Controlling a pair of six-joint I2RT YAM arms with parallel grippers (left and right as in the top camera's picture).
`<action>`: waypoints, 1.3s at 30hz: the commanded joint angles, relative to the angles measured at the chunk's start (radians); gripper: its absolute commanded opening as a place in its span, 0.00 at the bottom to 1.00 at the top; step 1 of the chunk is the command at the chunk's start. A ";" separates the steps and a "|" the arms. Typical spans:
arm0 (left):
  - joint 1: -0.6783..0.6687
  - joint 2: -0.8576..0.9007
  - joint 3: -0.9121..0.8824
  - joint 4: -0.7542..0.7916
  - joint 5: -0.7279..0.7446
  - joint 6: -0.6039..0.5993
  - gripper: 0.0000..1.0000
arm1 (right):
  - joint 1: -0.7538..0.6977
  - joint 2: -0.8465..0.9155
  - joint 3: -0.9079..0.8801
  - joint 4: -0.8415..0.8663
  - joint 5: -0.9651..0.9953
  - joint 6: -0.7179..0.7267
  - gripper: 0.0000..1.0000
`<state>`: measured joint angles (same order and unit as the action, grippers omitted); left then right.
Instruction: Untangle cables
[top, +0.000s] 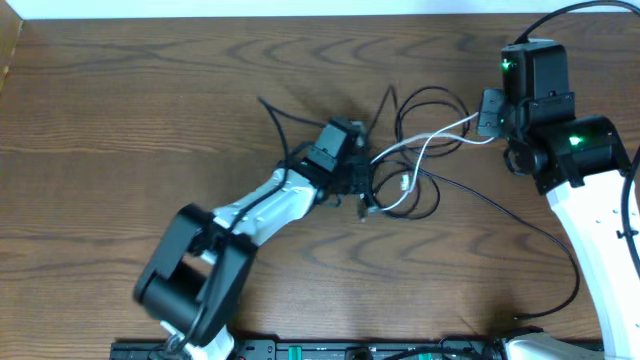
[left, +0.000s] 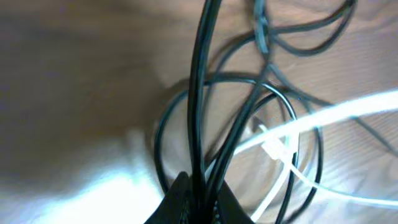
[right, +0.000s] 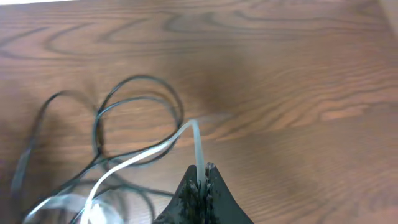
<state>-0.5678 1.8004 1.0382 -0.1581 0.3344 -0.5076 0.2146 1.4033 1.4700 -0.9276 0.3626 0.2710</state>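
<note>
**Tangled cords held at both ends**

The thin black flexible cords (top: 432, 91) lie looped over one another on the brown wood-grain table (top: 150, 120), with one thin white cord (top: 440, 131) threaded through them. I see the left gripper (left: 199, 190) clamped on a bundle of black strands that run straight ahead from its fingertips. The loops and a small white plug (left: 273, 146) lie just beyond. The right gripper (right: 202, 177) is pinched shut on the white cord, which runs ahead and to its left into the black loops. Seen from overhead, the knot sits between the two grippers, closer to the left one.
</note>
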 joint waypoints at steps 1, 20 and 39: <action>0.056 -0.090 0.000 -0.122 -0.006 0.085 0.09 | -0.050 -0.006 0.003 -0.003 0.064 0.013 0.01; 0.283 -0.171 0.001 -0.377 0.226 0.304 0.11 | -0.264 -0.006 0.003 0.014 0.064 0.060 0.01; 0.246 -0.171 0.000 -0.381 0.039 0.215 0.08 | -0.595 0.069 0.002 0.055 -0.325 0.037 0.01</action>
<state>-0.2966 1.6527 1.0389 -0.5358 0.3370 -0.3103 -0.3882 1.4326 1.4704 -0.8303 0.2829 0.4603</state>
